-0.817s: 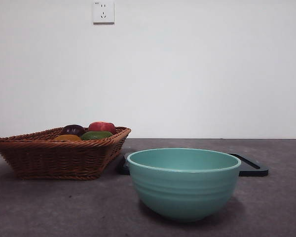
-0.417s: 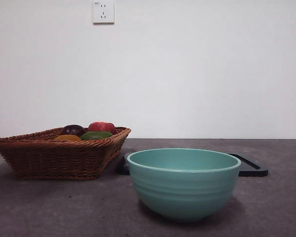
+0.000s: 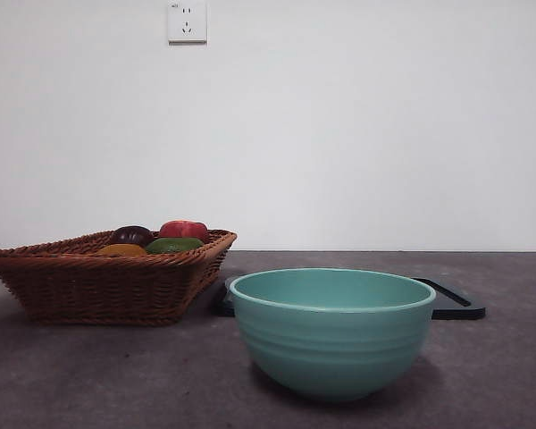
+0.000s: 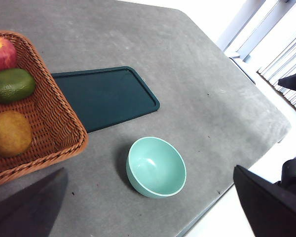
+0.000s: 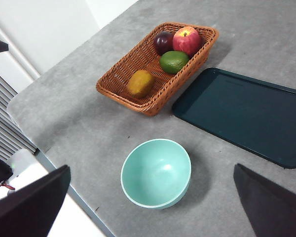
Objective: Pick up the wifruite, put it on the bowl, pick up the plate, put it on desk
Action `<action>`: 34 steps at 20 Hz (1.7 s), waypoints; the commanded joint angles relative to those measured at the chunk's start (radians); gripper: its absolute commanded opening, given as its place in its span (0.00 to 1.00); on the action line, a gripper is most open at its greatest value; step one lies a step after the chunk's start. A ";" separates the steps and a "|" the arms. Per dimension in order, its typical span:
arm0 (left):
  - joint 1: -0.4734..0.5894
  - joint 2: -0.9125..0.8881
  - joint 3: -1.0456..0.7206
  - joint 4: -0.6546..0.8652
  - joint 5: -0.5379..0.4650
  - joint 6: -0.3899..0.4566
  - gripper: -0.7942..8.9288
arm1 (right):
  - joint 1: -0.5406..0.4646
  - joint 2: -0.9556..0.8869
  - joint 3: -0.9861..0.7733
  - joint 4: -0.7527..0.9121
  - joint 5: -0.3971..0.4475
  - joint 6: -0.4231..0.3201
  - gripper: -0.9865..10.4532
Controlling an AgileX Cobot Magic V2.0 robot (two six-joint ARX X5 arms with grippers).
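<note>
It looked like a plain indoor test room or lab. A bare white wall (image 3: 357, 125) carried a single power socket (image 3: 187, 21), and window blinds (image 4: 286, 64) hung beyond the grey worktop (image 5: 266, 39), which held only a wicker basket (image 5: 119, 79) of fruit, a bowl (image 5: 156, 173) and a dark tray (image 5: 246, 113).

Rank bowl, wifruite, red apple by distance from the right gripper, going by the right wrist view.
1. bowl: empty on the desk, closest below the right gripper.
2. wifruite: near end of the basket.
3. red apple: basket's far end.
</note>
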 commanded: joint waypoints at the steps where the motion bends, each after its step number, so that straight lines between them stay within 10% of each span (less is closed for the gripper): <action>1: -0.003 0.005 0.018 0.009 0.005 0.011 0.66 | 0.005 0.003 0.019 0.007 0.005 -0.008 0.62; 14: -0.003 0.233 0.055 -0.010 -0.068 0.003 0.66 | 0.005 0.003 0.019 0.007 -0.008 -0.008 0.62; 34: -0.216 1.035 0.509 -0.115 -0.636 0.041 0.65 | 0.005 0.003 0.019 0.012 -0.007 -0.002 0.62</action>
